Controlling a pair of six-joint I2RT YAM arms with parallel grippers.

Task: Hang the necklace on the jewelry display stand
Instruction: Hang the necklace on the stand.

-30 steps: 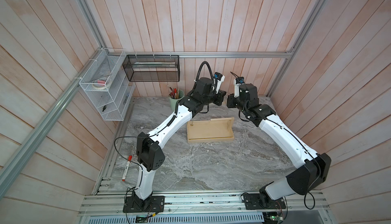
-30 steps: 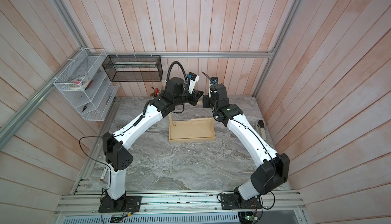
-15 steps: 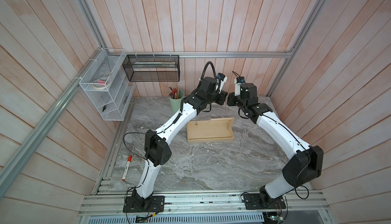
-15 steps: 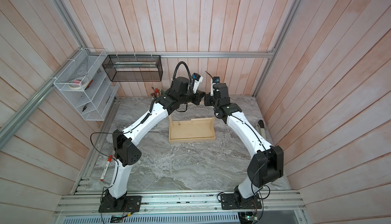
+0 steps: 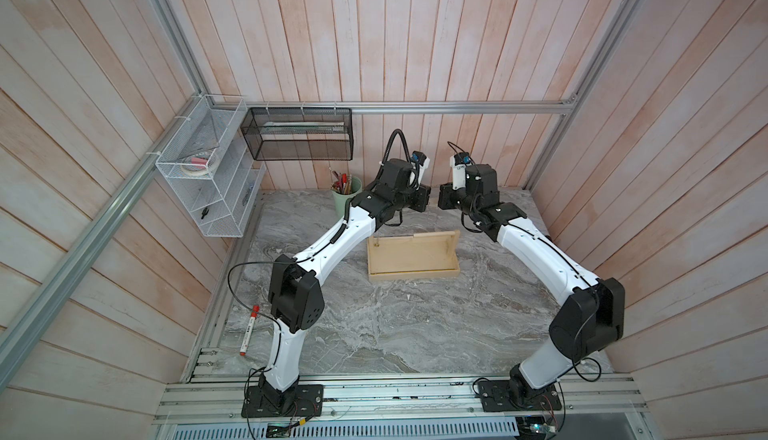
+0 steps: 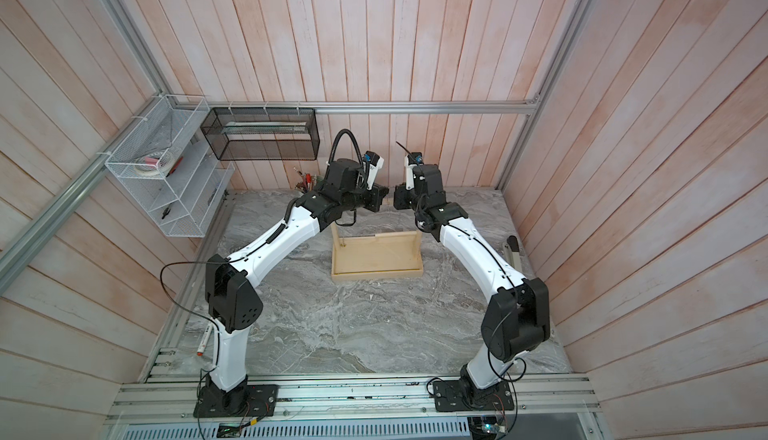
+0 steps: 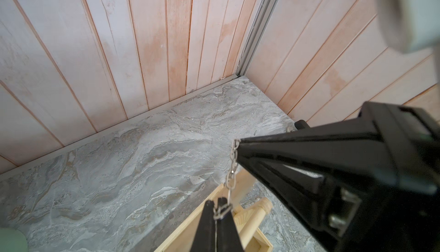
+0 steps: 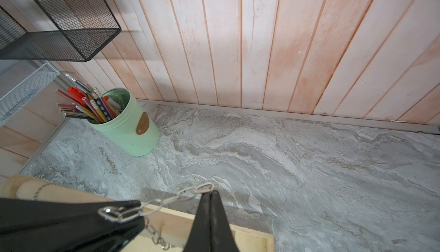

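Observation:
The jewelry display stand point(image 5: 415, 276) of light wood sits mid-table, also in the other top view point(image 6: 376, 276). Above its back edge my left gripper point(image 5: 429, 201) and right gripper point(image 5: 437, 201) meet almost tip to tip. The left gripper point(image 7: 217, 206) is shut on the necklace point(image 7: 233, 165), a silvery chain. A short run of links spans to the right gripper point(image 8: 210, 192), shut on an end link. A fine strand point(image 8: 40, 190) lies over a dowel end point(image 8: 21, 186), and a loose tail point(image 8: 156, 235) dangles over the tray.
A mint-green pen cup point(image 5: 345, 201) stands behind the stand to the left, near my left forearm. A black mesh basket point(image 5: 299, 134) and a white wire shelf point(image 5: 208, 172) hang on the walls. A red-capped marker point(image 5: 248, 330) lies by the left arm's base.
Both wrists have come down a little above the stand's back edge. Both grippers stay shut.

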